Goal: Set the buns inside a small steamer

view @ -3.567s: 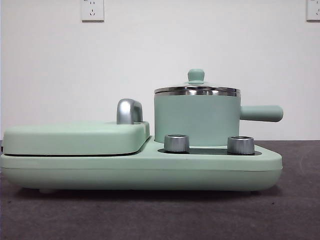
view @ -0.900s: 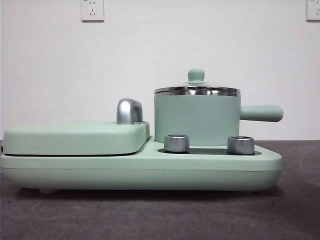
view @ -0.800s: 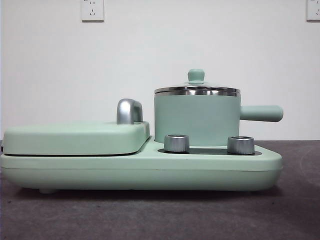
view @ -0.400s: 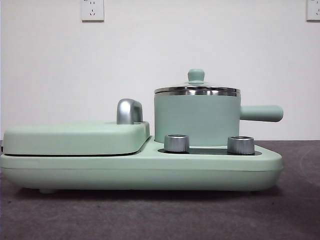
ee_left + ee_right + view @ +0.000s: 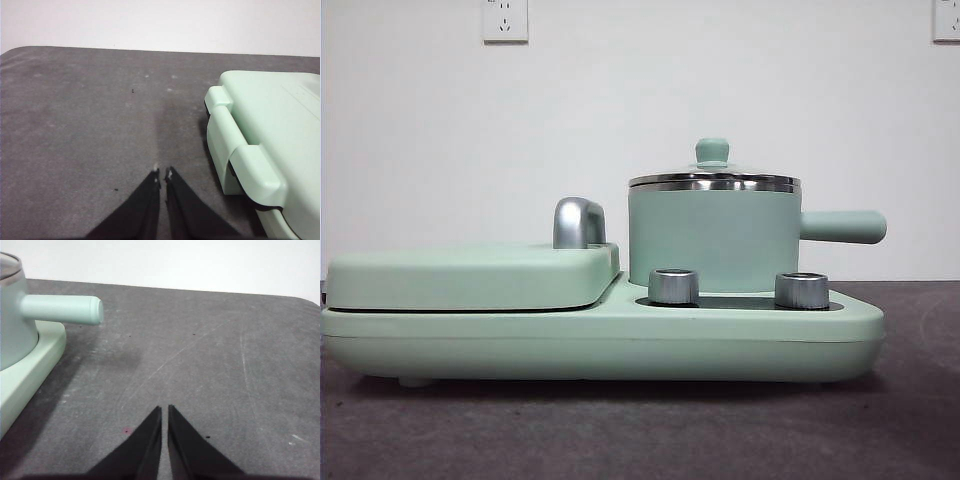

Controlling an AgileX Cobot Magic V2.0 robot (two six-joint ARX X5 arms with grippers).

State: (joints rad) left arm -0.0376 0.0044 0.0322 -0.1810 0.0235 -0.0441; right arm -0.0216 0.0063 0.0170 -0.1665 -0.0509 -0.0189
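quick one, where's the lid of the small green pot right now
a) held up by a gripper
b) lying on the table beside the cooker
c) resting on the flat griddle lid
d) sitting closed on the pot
d: in the front view the glass lid sits flat on the pot's steel rim, its green knob on top, and neither the left gripper nor the right gripper holds anything.

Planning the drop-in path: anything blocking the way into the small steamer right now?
Yes: the steel-rimmed glass lid with the green knob sits closed on the mint-green cylindrical steamer pot, so its opening is covered. No buns show in any view. The left claw and the right claw are both shut over bare table.
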